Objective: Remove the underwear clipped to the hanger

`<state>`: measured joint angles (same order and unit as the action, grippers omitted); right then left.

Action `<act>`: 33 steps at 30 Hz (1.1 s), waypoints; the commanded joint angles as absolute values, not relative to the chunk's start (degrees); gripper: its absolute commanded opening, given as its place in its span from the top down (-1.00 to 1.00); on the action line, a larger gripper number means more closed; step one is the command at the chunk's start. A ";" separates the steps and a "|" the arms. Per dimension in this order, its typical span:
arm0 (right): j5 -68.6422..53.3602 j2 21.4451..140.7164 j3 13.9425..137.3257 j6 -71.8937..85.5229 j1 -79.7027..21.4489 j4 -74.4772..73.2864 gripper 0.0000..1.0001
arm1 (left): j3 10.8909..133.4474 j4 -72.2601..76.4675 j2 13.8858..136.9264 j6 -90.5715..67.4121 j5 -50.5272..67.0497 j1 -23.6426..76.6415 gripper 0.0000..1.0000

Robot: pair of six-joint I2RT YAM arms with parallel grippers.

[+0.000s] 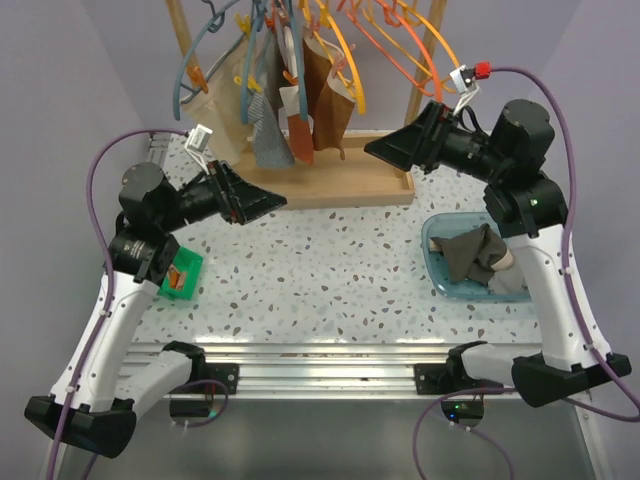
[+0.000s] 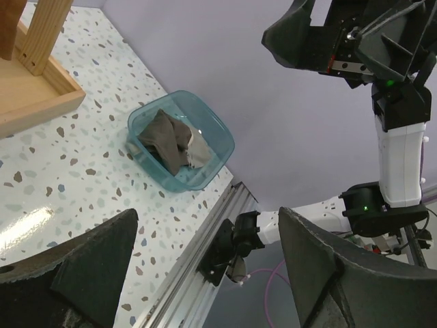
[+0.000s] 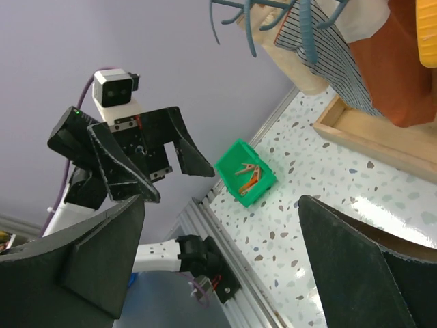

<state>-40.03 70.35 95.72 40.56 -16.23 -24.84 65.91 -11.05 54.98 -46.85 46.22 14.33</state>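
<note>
The rust-brown underwear (image 1: 326, 95) hangs clipped to a yellow-orange hanger (image 1: 347, 62) on the wooden rack at the back of the table. In the right wrist view the underwear (image 3: 392, 72) shows at the top right, beside a bit of yellow hanger (image 3: 427, 31). My left gripper (image 1: 265, 203) is open and empty, in the air in front of the rack's left end and below the clothes. My right gripper (image 1: 385, 150) is open and empty, right of the underwear and apart from it. Both grippers show wide-open jaws in their wrist views (image 2: 208, 225) (image 3: 222, 212).
Blue-grey hangers (image 1: 215, 40) hold a beige cloth (image 1: 222, 110) and a grey patterned cloth (image 1: 270, 135). Several more orange hangers (image 1: 410, 45) hang to the right. The wooden rack base (image 1: 340, 185) lies between the grippers. A blue bin (image 1: 432, 250) holds clothes. A green bin (image 1: 192, 262) holds clips.
</note>
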 commanded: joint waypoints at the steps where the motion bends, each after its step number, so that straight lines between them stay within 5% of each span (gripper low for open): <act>1: -39.39 72.24 98.09 40.08 -16.17 -26.37 -0.96 | 68.64 -10.99 56.33 -46.32 46.76 14.68 -0.74; 11: -43.76 76.46 103.35 35.79 -10.91 -25.30 -0.97 | 74.18 -12.84 60.38 -44.47 44.65 14.68 -0.75; 16: -25.50 83.05 120.48 16.46 -10.90 -44.19 -0.96 | 73.74 -11.78 62.66 -44.82 43.95 14.68 -0.75; 23: -12.84 90.08 128.74 2.91 -20.11 -48.16 -0.76 | 77.69 -10.02 67.58 -45.18 43.07 14.68 -0.74; 28: -12.13 98.59 135.25 0.88 -23.81 -48.34 -0.75 | 80.15 -11.86 69.17 -43.51 42.80 14.68 -0.74; 33: 4.90 102.92 137.29 -2.28 -27.07 -44.84 -0.79 | 81.04 -15.20 68.38 -40.09 41.31 14.59 -0.74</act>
